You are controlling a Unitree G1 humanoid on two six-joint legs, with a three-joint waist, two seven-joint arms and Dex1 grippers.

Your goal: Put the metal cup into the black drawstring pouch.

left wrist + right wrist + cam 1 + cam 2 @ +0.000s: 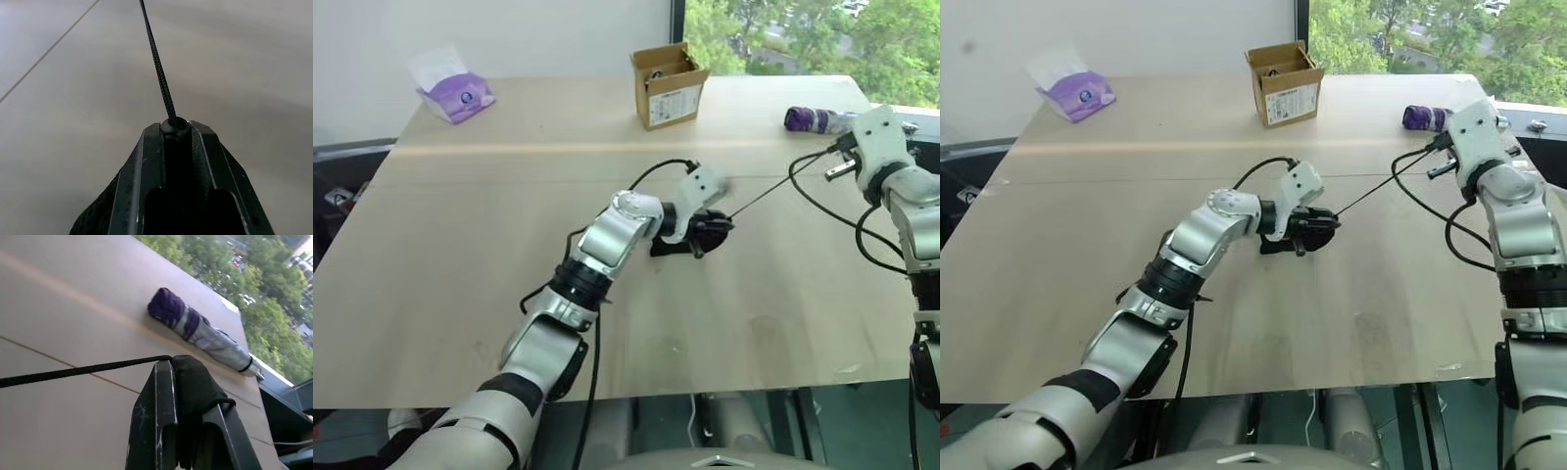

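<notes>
The black drawstring pouch (677, 244) lies bunched at the middle of the table. My left gripper (713, 227) is shut on the pouch's mouth, where the cord comes out (173, 122). The thin drawstring cord (773, 189) runs taut from there up to the right. My right gripper (171, 363) is shut on the cord's far end, above the table's right side near the umbrella. The metal cup is hidden.
An open cardboard box (668, 86) stands at the table's far middle. A folded purple umbrella (813, 119) lies at the far right, close to my right gripper. A purple tissue packet (456, 94) sits at the far left. The table's right edge (886, 323) is near my right arm.
</notes>
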